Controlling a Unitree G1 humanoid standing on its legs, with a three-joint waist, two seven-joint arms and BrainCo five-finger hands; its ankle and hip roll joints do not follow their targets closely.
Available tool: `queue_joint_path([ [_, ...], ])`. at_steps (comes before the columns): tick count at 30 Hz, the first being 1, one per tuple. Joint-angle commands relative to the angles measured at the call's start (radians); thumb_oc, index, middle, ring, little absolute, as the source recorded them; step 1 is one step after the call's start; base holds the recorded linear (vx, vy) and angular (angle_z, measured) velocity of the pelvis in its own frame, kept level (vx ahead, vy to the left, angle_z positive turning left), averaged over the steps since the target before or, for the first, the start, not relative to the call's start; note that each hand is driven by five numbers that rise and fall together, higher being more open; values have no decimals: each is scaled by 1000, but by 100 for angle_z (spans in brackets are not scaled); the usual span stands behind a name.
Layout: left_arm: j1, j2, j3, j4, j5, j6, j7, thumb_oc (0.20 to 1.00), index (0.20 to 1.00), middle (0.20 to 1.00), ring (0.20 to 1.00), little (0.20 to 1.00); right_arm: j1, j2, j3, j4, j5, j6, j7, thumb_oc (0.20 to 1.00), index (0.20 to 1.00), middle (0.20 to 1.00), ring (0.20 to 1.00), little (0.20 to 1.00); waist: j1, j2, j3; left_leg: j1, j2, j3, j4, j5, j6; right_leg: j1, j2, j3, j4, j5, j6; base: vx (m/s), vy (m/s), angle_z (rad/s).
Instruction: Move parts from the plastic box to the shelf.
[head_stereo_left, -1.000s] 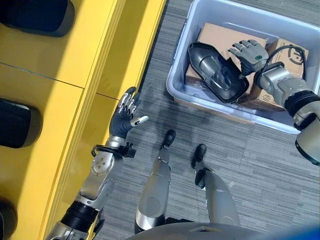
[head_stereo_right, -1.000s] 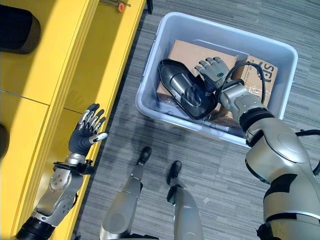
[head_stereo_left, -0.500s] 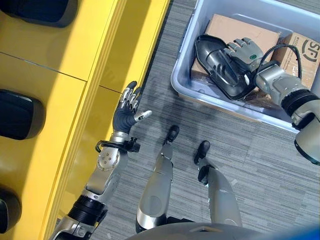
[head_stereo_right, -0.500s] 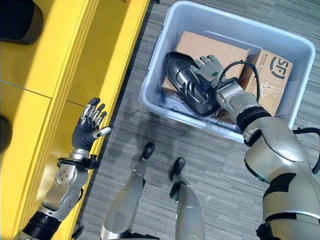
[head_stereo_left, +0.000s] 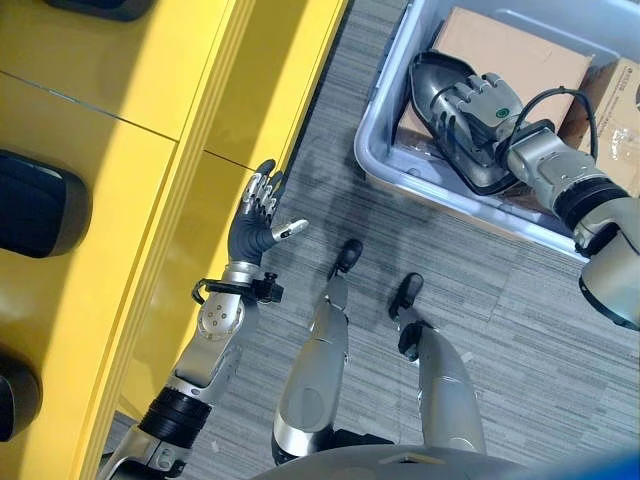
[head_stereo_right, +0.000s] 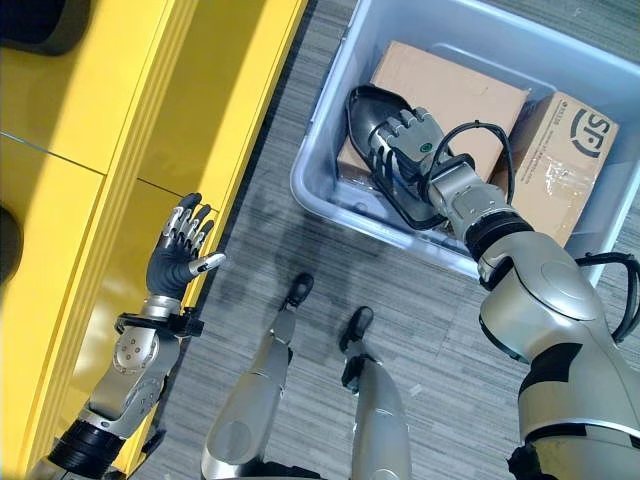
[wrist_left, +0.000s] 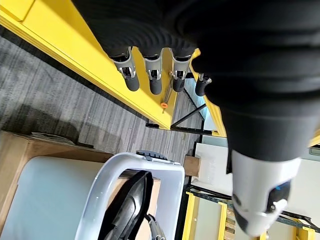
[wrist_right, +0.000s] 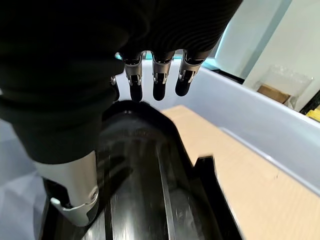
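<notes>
Right hand settles over the black part in the box

A second ago the right hand (head_stereo_right: 407, 140) hovered with fingers spread beside the black part (head_stereo_left: 452, 100); now it lies over the part's top, fingers (wrist_right: 159, 84) straight and held just above the shell with the thumb (wrist_right: 75, 200) over its hollow (a grasp looks about to close, though nothing is lifted yet). The part is glossy, dark, smooth and teardrop-shaped with a raised rim, resting on flat matte cardboard boxes (head_stereo_right: 455, 92) just under the hand, inside the pale, rounded plastic box (head_stereo_right: 330, 190). The left hand (head_stereo_left: 256, 222) waits with fingers spread beside the smooth yellow shelf (head_stereo_left: 120, 150), well apart from the part.
</notes>
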Motion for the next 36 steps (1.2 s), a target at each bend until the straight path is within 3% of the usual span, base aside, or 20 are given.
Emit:
queue_joint_path([
  [1,-27,13,-16,-74,24,-64,19,1000,1000,1000,1000,1000,-108,-56,39,35,33,26,-36,1000,1000,1000,1000,1000,16,-4,39,58,72,-30,-10,-62,23,39,-137,88,-67,31,140,0,0,0],
  [8,-71,-6,-54,-48,18,-67,18,1000,1000,1000,1000,1000,-77,-68,-33,98,111,28,-61,1000,1000,1000,1000,1000,36,40,56,17,64,-30,-4,-47,15,-6,-147,80,-34,21,140,6,-11,7],
  [15,-97,-4,-87,-42,-7,-66,-11,1000,1000,1000,1000,1000,-4,-92,-140,161,161,38,-71,1000,1000,1000,1000,1000,48,83,27,-41,31,-1,65,-65,12,-8,-187,40,-16,14,141,11,-27,14],
  [22,-93,-1,-91,-43,-24,-64,-22,1000,1000,1000,1000,1000,-3,-93,-249,202,290,32,-72,1000,1000,1000,1000,1000,65,101,2,-45,28,35,84,-90,6,-1,-204,26,3,-18,146,42,-26,25],
  [27,-105,-4,-91,-33,-39,-59,-20,1000,1000,1000,1000,1000,-29,-69,-436,250,568,27,-65,1000,1000,1000,1000,1000,70,112,-7,-49,32,65,109,-99,1,8,-216,13,8,-20,147,-4,-6,15],
  [28,-107,4,-88,-38,-47,-58,-23,1000,1000,1000,1000,1000,-45,-61,-484,257,672,19,-63,1000,1000,1000,1000,1000,77,116,-9,-61,28,63,112,-78,1,4,-217,7,0,7,142,16,-18,12],
  [29,-106,4,-88,-38,-47,-58,-23,1000,1000,1000,1000,1000,-43,-60,-484,257,672,19,-62,1000,1000,1000,1000,1000,76,112,-12,-46,32,66,109,-102,1,15,-215,11,5,-21,148,18,-26,12],
  [31,-106,2,-87,-32,-53,-50,-17,1000,1000,1000,1000,1000,-46,-47,-568,257,834,4,-62,1000,1000,1000,1000,1000,79,114,-19,-43,36,73,113,-105,-1,23,-216,3,3,-22,150,10,-30,14],
  [34,-109,7,-88,-28,-47,-42,-4,1000,1000,1000,1000,1000,-60,-19,-655,262,993,-15,-84,1000,1000,1000,1000,1000,74,118,-13,-51,35,78,124,-89,-3,20,-218,-3,1,4,144,-57,14,4],
  [36,-111,11,-101,-24,-47,-31,8,1000,1000,1000,1000,1000,-79,11,-765,276,1193,-44,-107,1000,1000,1000,1000,1000,71,121,-14,-47,39,84,129,-95,-6,33,-218,-8,-4,2,147,-8,-27,3],
])
